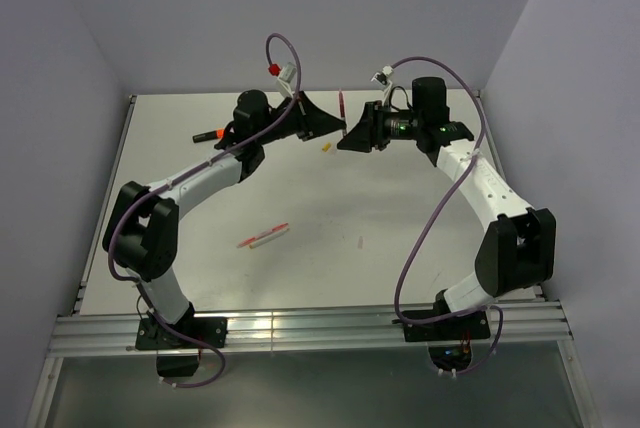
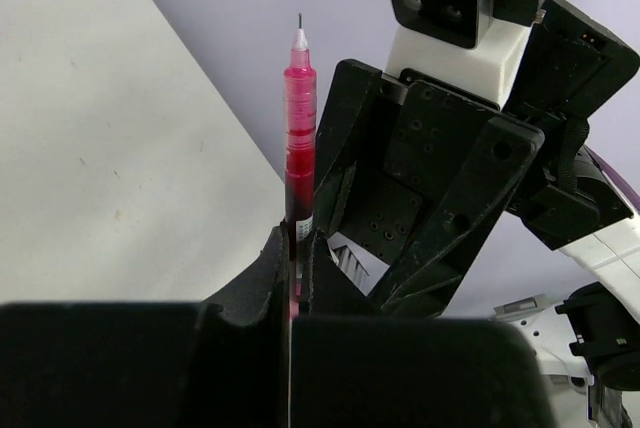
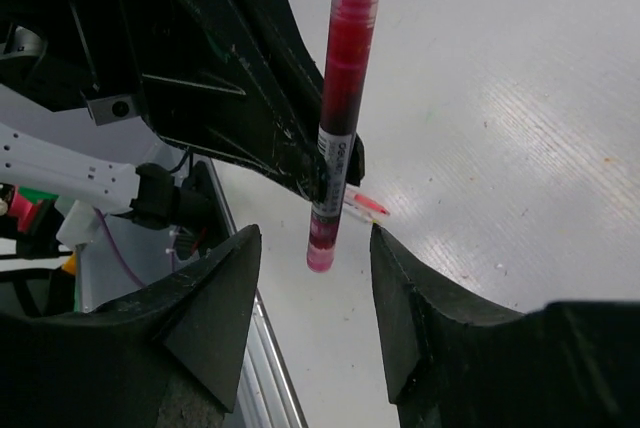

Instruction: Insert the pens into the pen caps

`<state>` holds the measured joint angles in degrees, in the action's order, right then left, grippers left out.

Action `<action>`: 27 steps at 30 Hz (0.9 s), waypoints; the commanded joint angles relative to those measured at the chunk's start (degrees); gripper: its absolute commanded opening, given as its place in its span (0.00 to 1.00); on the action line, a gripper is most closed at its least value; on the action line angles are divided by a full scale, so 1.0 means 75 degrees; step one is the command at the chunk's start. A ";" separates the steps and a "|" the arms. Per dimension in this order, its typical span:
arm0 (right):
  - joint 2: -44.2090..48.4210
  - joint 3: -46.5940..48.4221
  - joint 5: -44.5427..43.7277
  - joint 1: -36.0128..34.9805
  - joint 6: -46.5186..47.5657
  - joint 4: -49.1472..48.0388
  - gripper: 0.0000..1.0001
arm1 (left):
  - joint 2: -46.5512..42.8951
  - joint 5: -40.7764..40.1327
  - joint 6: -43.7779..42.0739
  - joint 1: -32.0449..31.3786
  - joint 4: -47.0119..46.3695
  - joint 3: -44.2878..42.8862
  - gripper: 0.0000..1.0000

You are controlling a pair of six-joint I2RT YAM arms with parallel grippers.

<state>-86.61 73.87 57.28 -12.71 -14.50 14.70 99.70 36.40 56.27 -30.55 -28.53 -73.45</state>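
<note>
My left gripper [image 1: 337, 129] is shut on the thin dark-red pen [image 1: 341, 106], held upright above the far middle of the table. In the left wrist view the pen [image 2: 298, 118] stands up from the shut jaws [image 2: 296, 253], fine tip uppermost. My right gripper [image 1: 350, 139] is open and faces it. In the right wrist view the pen's rear end [image 3: 322, 243] hangs between the open fingertips [image 3: 315, 238], touching neither. A yellowish cap [image 1: 325, 148] lies below both grippers. The black marker [image 1: 210, 135] lies far left. Red and white stick pens [image 1: 263, 236] lie mid-table. A white cap [image 1: 360, 242] lies right of them.
The white table [image 1: 400, 208] is walled in by grey panels at the left, back and right. An aluminium rail [image 1: 300, 328] runs along the near edge by the arm bases. Purple cables loop off both arms.
</note>
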 commanded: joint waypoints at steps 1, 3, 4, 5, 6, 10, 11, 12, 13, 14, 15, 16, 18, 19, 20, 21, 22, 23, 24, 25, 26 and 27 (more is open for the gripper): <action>0.0168 0.0101 0.0051 -0.0122 -0.0152 -0.0483 0.55 | -0.0368 0.0115 -0.0026 -0.0111 -0.0554 -0.0156 0.00; 0.0181 0.0054 0.0074 -0.0133 -0.0176 -0.0518 0.50 | -0.0368 0.0103 0.0067 -0.0146 -0.0729 -0.0121 0.00; 0.0192 0.0054 0.0086 -0.0145 -0.0211 -0.0518 0.47 | -0.0368 0.0103 0.0102 -0.0158 -0.0765 -0.0121 0.00; 0.0181 0.0054 0.0097 -0.0157 -0.0211 -0.0530 0.45 | -0.0333 0.0103 0.0126 -0.0169 -0.0777 -0.0121 0.00; 0.0181 0.0054 0.0132 -0.0169 -0.0211 -0.0519 0.44 | -0.0332 0.0115 0.0173 -0.0204 -0.0882 -0.0109 0.00; 0.0192 0.0019 0.0133 -0.0216 -0.0234 -0.0542 0.40 | -0.0297 0.0138 0.0325 -0.0263 -0.1046 -0.0062 0.00; 0.0204 0.0007 0.0110 -0.0227 -0.0223 -0.0542 0.38 | -0.0286 0.0150 0.0325 -0.0286 -0.1047 -0.0062 0.00; 0.0216 -0.0016 0.0086 -0.0227 -0.0223 -0.0530 0.37 | -0.0297 0.0150 0.0302 -0.0287 -0.1035 -0.0062 0.00; 0.0227 -0.0028 0.0051 -0.0216 -0.0211 -0.0530 0.32 | -0.0297 0.0150 0.0302 -0.0298 -0.1047 -0.0051 0.00; 0.0227 -0.0040 0.0039 -0.0216 -0.0211 -0.0530 0.29 | -0.0309 0.0162 0.0279 -0.0298 -0.1047 -0.0039 0.00; 0.0239 -0.0052 0.0027 -0.0216 -0.0223 -0.0530 0.25 | -0.0297 0.0162 0.0278 -0.0287 -0.1035 -0.0027 0.00; 0.0228 -0.0063 -0.0054 -0.0216 -0.0269 -0.0530 0.18 | -0.0309 0.0185 0.0278 -0.0298 -0.1035 -0.0015 0.00; 0.0228 -0.0087 -0.0113 -0.0204 -0.0281 -0.0530 0.13 | -0.0332 0.0197 0.0278 -0.0298 -0.1047 0.0043 0.00; 0.0239 -0.0087 -0.0148 -0.0181 -0.0293 -0.0519 0.13 | -0.0344 0.0197 0.0267 -0.0298 -0.1035 0.0067 0.00; 0.0239 -0.0099 -0.0172 -0.0169 -0.0305 -0.0530 0.13 | -0.0367 0.0197 0.0244 -0.0298 -0.1012 0.0090 0.00; 0.0228 -0.0087 -0.0195 -0.0145 -0.0328 -0.0530 0.14 | -0.0368 0.0197 0.0255 -0.0298 -0.1012 0.0102 0.00; 0.0227 -0.0075 -0.0195 -0.0134 -0.0328 -0.0519 0.14 | -0.0379 0.0197 0.0255 -0.0287 -0.1023 0.0125 0.00; 0.0216 -0.0064 -0.0172 -0.0133 -0.0305 -0.0518 0.13 | -0.0379 0.0197 0.0267 -0.0298 -0.1035 0.0160 0.00; 0.0216 -0.0052 -0.0137 -0.0133 -0.0305 -0.0530 0.10 | -0.0368 0.0185 0.0278 -0.0298 -0.1035 0.0172 0.00; 0.0239 -0.0052 -0.0137 -0.0110 -0.0281 -0.0530 0.00 | -0.0356 0.0174 0.0278 -0.0298 -0.1024 0.0172 0.00; 0.0251 -0.0087 -0.0125 -0.0110 -0.0270 -0.0519 0.00 | -0.0321 0.0197 0.0290 -0.0310 -0.1024 0.0172 0.00; 0.0262 -0.0122 -0.0113 -0.0122 -0.0258 -0.0518 0.00 | -0.0332 0.0197 0.0267 -0.0299 -0.0989 0.0161 0.00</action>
<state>-86.59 73.43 56.66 -13.82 -17.10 13.19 99.70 36.62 57.95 -32.47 -33.85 -72.55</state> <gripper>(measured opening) 0.183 0.035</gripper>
